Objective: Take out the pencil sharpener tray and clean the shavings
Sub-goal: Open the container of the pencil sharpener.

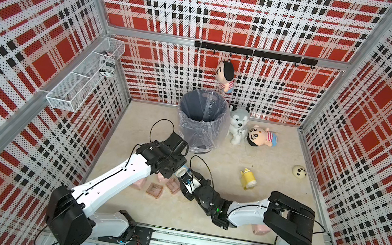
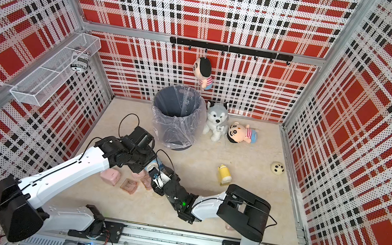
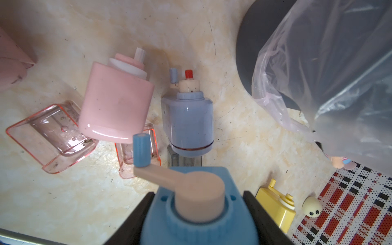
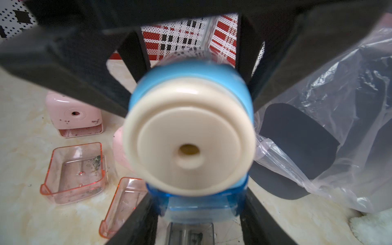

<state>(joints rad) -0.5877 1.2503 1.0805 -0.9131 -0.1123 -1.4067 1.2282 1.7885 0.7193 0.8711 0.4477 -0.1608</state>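
Judging from how things lie, the job is partway done. On the table (image 1: 169, 213) the lined bin (image 1: 199, 129) stands at the far middle, and no tray is over it.

Just on its near side the left end effector (image 3: 197, 199) holds the blue sharpener (image 3: 157, 224) off the table, its fingers narrow on either side of the body. The right end effector (image 4: 199, 214) meets it from the right. Its fingers lie against both sides of the blue tray (image 4: 201, 205), which looks seated in the body, so I take it as gripped but not yet drawn out.

Left of this, a pink sharpener (image 4: 74, 114) stands with its slot empty. A second pink sharpener (image 3: 116, 101) and a grey-blue sharpener (image 3: 187, 125) lie side by side. A yellow sharpener (image 1: 247, 181) lies well apart to the right, and I cannot tell whether its tray is in.

One pink tray (image 4: 74, 171) and a second pink tray (image 4: 123, 203) lie out on the table. The first has dark shavings (image 4: 96, 159) in one corner. A grey tray (image 4: 188, 233) below the held sharpener also shows dark crumbs.

Left to do, I judge: pull the blue tray, tip it into the bin, and empty whatever the loose trays hold.
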